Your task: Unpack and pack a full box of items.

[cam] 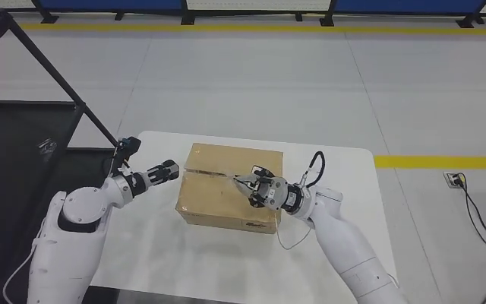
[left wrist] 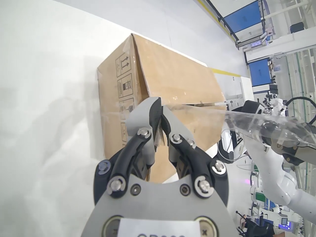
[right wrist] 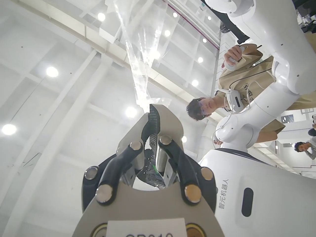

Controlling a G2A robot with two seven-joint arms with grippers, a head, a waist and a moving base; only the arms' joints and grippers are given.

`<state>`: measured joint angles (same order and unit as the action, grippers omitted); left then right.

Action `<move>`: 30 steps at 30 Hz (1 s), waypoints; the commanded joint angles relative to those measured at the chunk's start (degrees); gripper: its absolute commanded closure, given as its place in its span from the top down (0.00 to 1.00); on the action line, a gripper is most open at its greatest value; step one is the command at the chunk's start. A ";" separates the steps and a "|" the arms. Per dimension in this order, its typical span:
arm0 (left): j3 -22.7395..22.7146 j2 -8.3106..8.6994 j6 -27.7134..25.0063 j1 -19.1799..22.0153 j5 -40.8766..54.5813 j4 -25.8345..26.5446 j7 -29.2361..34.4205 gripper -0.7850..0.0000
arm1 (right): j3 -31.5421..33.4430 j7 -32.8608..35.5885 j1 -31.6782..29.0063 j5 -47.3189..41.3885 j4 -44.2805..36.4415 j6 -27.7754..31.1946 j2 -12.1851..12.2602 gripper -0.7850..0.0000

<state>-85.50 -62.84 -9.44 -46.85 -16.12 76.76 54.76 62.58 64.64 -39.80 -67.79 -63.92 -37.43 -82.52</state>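
Note:
A brown cardboard box [cam: 228, 186] stands in the middle of the white table [cam: 152, 251]. A strip of clear tape [left wrist: 209, 114] is peeled off the box's top seam and stretches taut from the box's left end to my right gripper [cam: 247, 184]. That gripper hovers over the box top, shut on the tape [right wrist: 138, 62], with its fingers tilted upward. My left gripper [cam: 170, 170] is shut and sits at the box's left end. In the left wrist view its tips [left wrist: 160, 114] lie against the upper edge of the box [left wrist: 172, 80], where the tape starts.
A black slanted frame [cam: 45, 76] and a dark panel [cam: 30, 144] stand off the table's left side. Bare table surface lies in front of the box and to its left. A power socket [cam: 456, 180] sits on the floor at the far right.

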 commanded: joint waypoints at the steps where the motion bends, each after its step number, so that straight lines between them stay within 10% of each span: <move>1: 0.00 0.04 0.05 0.35 1.66 -0.73 0.14 0.00 | 0.19 -1.12 -0.29 -0.77 -0.27 -0.72 0.05 0.00; 16: 3.25 0.58 1.66 3.79 -1.22 -5.45 0.07 0.02 | 0.05 -8.40 0.09 -5.56 1.06 -2.87 -0.27 0.00; 23: 3.24 0.86 1.74 4.30 -0.53 -5.90 -1.32 0.95 | 0.76 -9.27 -0.82 -7.01 -0.32 -2.69 -0.10 0.00; 30: 3.19 1.28 2.23 3.91 -0.65 -4.98 -1.56 1.00 | 1.23 -10.11 -1.58 -8.34 -1.48 -2.96 0.05 0.00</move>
<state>-82.35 -61.63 -7.31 -42.94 -16.66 71.69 53.23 63.71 54.73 -41.29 -75.69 -65.29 -40.24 -82.48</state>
